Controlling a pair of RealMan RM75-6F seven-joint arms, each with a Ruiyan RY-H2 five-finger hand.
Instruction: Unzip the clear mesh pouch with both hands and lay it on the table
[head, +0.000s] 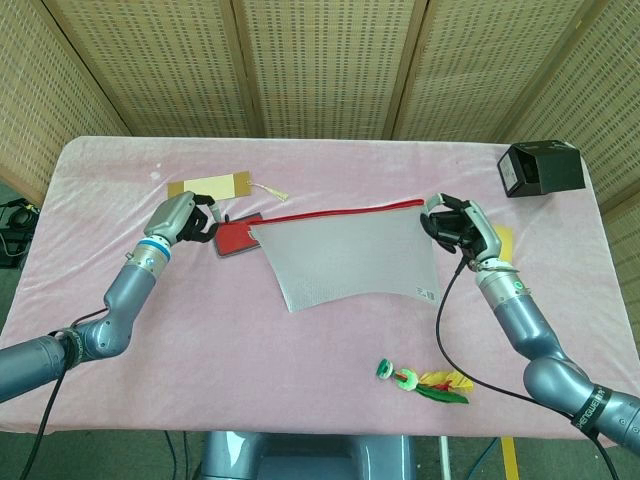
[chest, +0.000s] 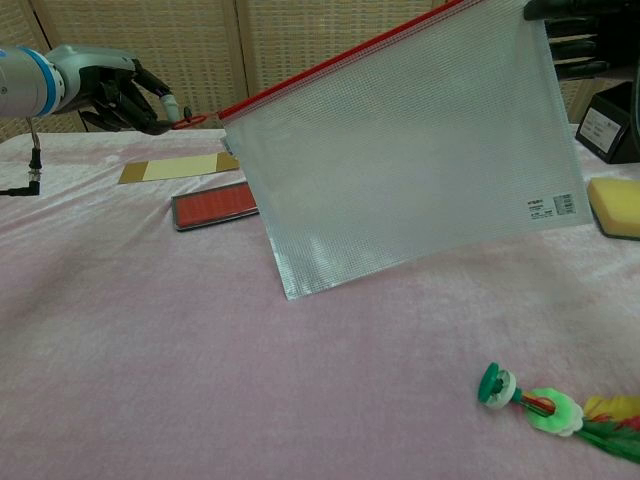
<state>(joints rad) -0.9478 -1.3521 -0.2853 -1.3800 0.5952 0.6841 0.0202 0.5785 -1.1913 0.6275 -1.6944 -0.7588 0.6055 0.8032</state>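
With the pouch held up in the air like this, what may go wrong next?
The right hand holds the pouch only at its top corner, so it may slip as the left hand pulls the zipper tab. When it is laid down, the hanging lower corner may land on the red case.

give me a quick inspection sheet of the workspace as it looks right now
surface: table under pink cloth, wrinkled.
job's things: clear mesh pouch with red zipper, held up, low corner near the cloth.
clutter: red flat case, tan tag card, yellow sponge, black box, green and yellow feathered toy.
hands: left hand pinches the red zip pull; right hand grips the pouch's top corner.
cables: black cable along the right arm.
surroundings: woven screen panels.
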